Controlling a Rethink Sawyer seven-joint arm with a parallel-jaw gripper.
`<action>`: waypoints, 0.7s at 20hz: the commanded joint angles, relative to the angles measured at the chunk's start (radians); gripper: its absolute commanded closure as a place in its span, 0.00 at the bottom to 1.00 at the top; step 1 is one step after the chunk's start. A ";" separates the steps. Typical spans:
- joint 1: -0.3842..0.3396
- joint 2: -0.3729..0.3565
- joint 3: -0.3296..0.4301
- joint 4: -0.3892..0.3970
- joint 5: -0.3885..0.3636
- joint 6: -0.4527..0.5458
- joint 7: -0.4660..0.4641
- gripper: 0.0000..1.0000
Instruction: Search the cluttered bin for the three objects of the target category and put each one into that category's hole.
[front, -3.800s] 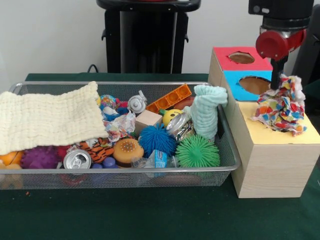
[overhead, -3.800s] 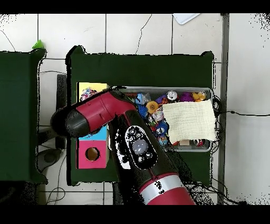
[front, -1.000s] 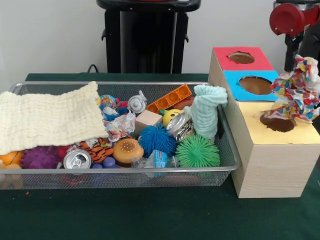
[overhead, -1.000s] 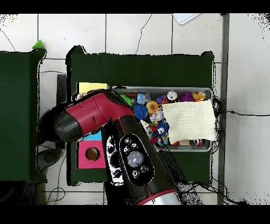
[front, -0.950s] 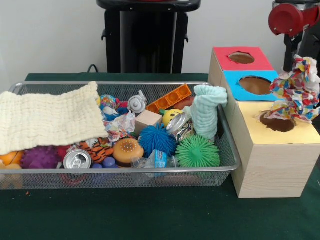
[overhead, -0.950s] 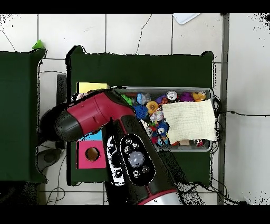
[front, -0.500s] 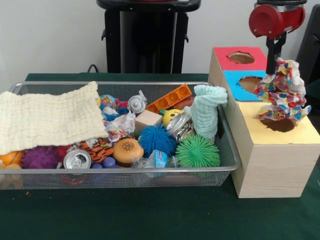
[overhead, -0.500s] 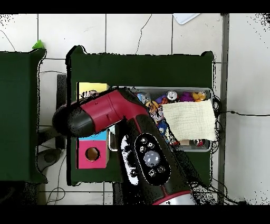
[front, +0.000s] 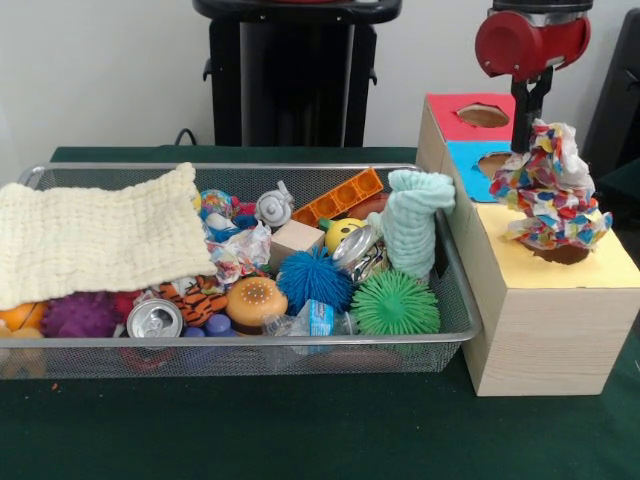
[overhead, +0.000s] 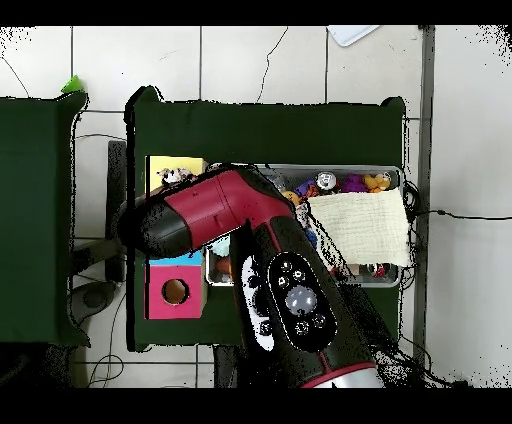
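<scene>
Overhead, our gripper (front: 531, 128) pinches a crumpled, confetti-printed cloth (front: 548, 190), dangling it above the round hole (front: 562, 253) in the wooden box's (front: 540, 330) yellow top. Beside it, we see a wire-mesh bin (front: 300, 350) heaped with spiky balls and toys.

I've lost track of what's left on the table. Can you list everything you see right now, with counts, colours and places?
Wire bin: one, silver mesh, on the green table.
Cream cloth: one, draped over the bin's left end.
Mint cloth: one, standing at the bin's right end.
Spiky balls: blue, green, purple, along the bin's front.
Cans: two, silver, one at the front of the bin, one right of the wooden block.
Wooden block: one, mid-bin.
Orange tray: one, at the back.
Sorting box: one, wooden, with red, blue and yellow tops, right of bin.
Patterned cloth: one, multicoloured, hanging over the yellow hole.
Gripper: red and black arm, holding the patterned cloth.
</scene>
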 joint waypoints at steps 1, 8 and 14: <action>0.012 0.063 0.000 0.000 -0.062 0.082 -0.062 1.00; 0.061 0.075 -0.022 -0.017 -0.053 0.098 0.009 1.00; 0.101 0.071 -0.048 -0.008 -0.051 0.085 0.053 1.00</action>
